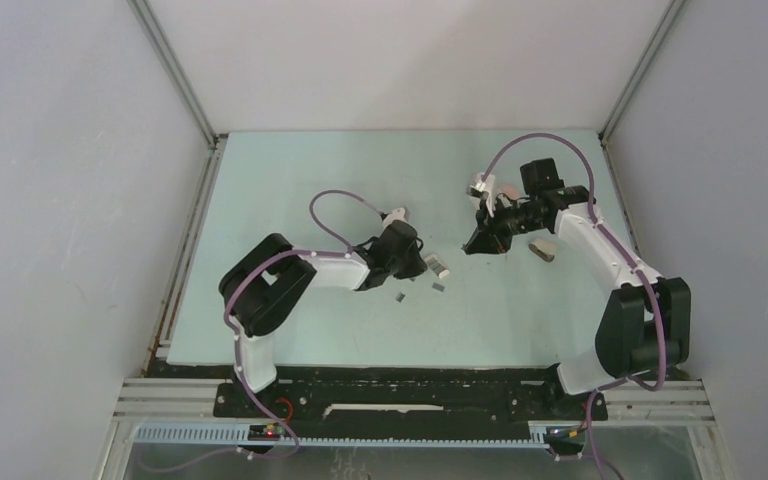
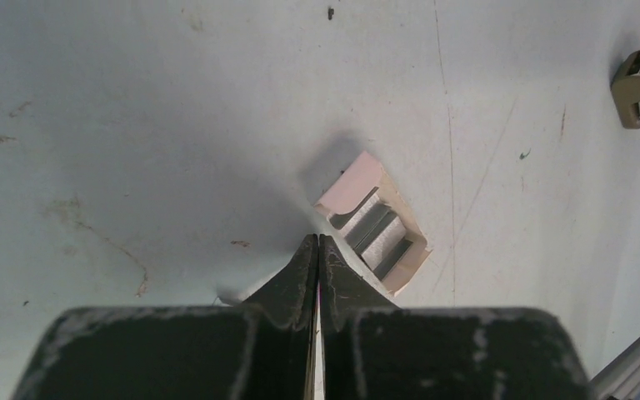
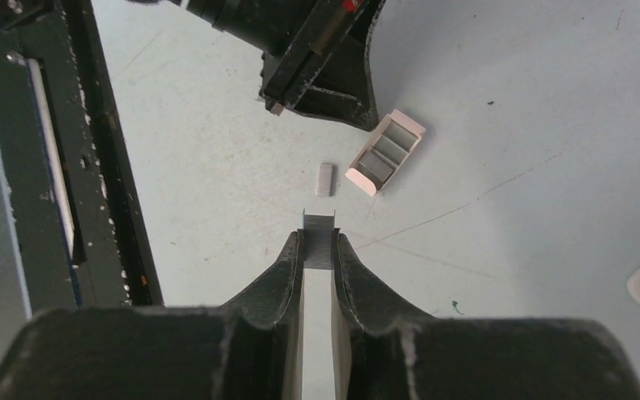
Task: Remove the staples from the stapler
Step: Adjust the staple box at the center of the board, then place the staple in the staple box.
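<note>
right claw (image 3: 317, 242) clamped on one staple strip (image 3: 318, 223), lower centre of its view. left claw (image 2: 317, 243) closed, empty, tips just beside one open box (image 2: 375, 229) holding more strips. overhead, mid-frame: one loose strip (image 1: 438, 287) and a second strip (image 1: 400, 297) on the table (image 1: 290, 180). one beige stapler (image 1: 543, 250) right of centre. table pale green, scuffed; plain white walls (image 1: 410, 60) on three sides.

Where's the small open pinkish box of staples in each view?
Top external: small open pinkish cardboard box, mid-table, just right of the left tool.
Left wrist: centre, just beyond the shut tool tips.
Right wrist: upper middle, beside the left tool, past the gripped grey staple strip.
Shared landmark: left tool.
</note>
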Controlling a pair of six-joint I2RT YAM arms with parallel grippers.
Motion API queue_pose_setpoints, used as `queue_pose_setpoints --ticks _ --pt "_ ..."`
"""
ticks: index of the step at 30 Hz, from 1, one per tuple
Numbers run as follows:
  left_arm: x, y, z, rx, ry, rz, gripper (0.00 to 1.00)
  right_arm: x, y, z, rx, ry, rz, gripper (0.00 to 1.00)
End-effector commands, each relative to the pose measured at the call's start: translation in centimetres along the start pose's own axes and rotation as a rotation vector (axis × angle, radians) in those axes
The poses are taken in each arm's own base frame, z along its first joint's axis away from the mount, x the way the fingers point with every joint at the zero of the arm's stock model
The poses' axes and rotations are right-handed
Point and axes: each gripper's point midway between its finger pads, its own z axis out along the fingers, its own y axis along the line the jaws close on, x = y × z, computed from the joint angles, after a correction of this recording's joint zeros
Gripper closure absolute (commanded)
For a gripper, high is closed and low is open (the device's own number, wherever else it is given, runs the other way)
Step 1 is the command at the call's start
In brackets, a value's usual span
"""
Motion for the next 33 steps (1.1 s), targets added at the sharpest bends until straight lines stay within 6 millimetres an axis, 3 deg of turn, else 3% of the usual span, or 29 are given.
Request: queue_pose_setpoints --ticks 1,10,12,16,21,23,26,33 --pt "-1.8 -1.2 -2.4 0.035 -0.037 0.081 0.95 0.5 -0.1 -0.7 0.043 0.036 -0.153 0.87" --pt "-5.8 -2.9 -12.8 0.147 -0.203 0.295 0.83 2.7 -0.2 2.8 -0.033 0.270 -0.684 0.85" --pt "-6.8 -2.6 -15.7 0.135 -0.235 0.348 0.74 2.8 -0.6 4.0 -0.047 0.319 -0.772 0.84" --pt "-9.6 -2.0 -22.0 0.150 -0.300 0.419 0.33 2.7 -1.8 6.1 -0.090 0.400 -0.853 0.84" --pt "-13.2 0.4 -28.9 0.186 -0.369 0.494 0.15 2.1 -3.2 8.5 -0.127 0.457 -0.894 0.85" --pt "-14.4 3.0 -29.9 0.093 -0.425 0.550 0.08 1.8 -3.8 9.2 -0.134 0.466 -0.901 0.85" --pt "-14.7 6.2 -29.6 -0.025 -0.463 0.610 0.05 1.9 -4.5 10.1 -0.159 0.489 -0.894 0.85" --pt "-14.0 9.1 -28.2 -0.127 -0.435 0.625 0.04 2.6 -5.0 11.4 -0.193 0.556 -0.948 0.85"
